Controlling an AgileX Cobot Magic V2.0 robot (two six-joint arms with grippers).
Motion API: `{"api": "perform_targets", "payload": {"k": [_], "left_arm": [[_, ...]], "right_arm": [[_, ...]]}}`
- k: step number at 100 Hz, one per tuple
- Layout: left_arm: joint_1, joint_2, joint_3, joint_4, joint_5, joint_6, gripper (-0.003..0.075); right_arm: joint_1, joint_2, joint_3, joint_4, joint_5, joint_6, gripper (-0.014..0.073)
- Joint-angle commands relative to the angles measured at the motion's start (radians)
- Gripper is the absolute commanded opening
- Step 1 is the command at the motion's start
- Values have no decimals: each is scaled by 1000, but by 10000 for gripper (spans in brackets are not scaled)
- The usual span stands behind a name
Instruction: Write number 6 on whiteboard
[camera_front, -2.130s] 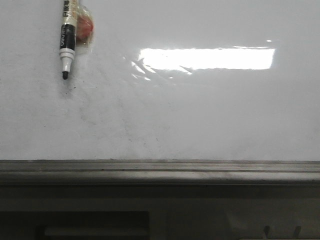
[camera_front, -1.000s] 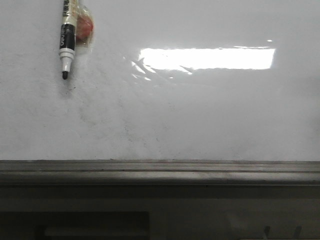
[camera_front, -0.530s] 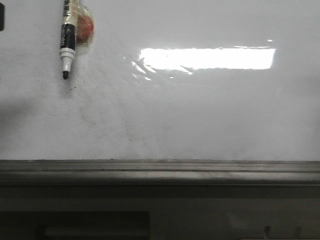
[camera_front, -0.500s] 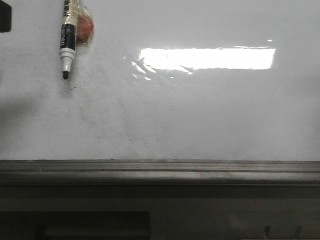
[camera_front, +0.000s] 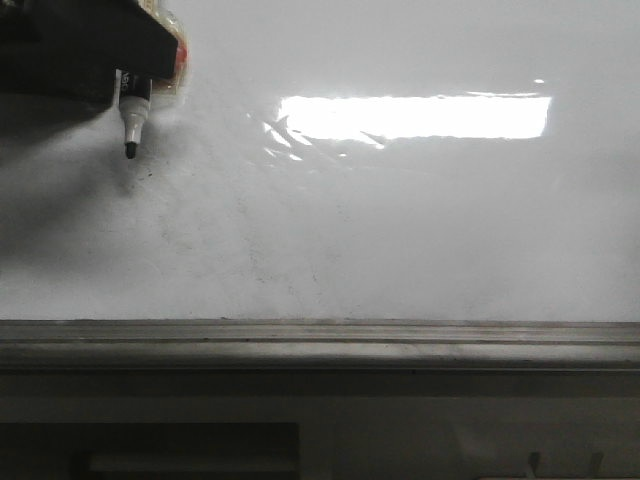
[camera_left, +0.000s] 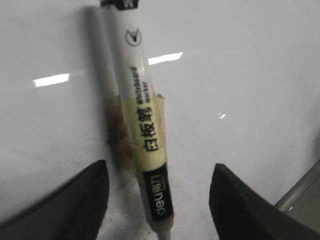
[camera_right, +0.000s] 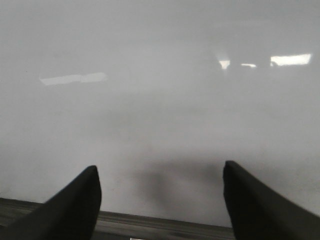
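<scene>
In the upper left of the frame, the left hand (camera_left: 159, 192) stands spread open astride the marker (camera_left: 142, 120), which lies lengthwise on the whiteboard (camera_front: 420, 230).

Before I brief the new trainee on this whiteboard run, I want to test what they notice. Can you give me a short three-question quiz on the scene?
1. True or false: the number 6 is already drawn on the whiteboard.
2. Which gripper has the marker between its fingers? A) left gripper B) right gripper C) neither
3. Fill in: the marker's uncapped black tip points ____ in the front view.

Key
1. False; only faint grey smudges show.
2. A; its jaws are open on either side of the marker, not touching it.
3. Down, toward the grey ledge.
</scene>
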Motion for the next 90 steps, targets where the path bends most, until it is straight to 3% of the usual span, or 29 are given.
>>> {"api": "perform_targets", "payload": {"k": [1,13,30,52,73,81,90], "left_arm": [[-6,11,-33,-27,-39,4,417],[-6,15,-33,-27,-39,4,324],[-6,13,-33,-18,-28,6,-20],[-6,-12,-33,-3,43,76,-20],[-37,-60,-33,138,160,94,-20],[-98,-60,-33,189,171,92,-20],[-186,-56,-33,254,137,81,-20]], "right_arm": [[-9,10,-36,17,-50,-14,467],[-9,10,-36,17,-50,-14,467],[-9,10,-36,17,-50,-14,467],[-9,10,-43,46,-25,-27,467],[15,96,-115,416,168,-386,467],[25,168,-163,539,250,-483,467],[39,263,-230,594,354,-549,468]]}}
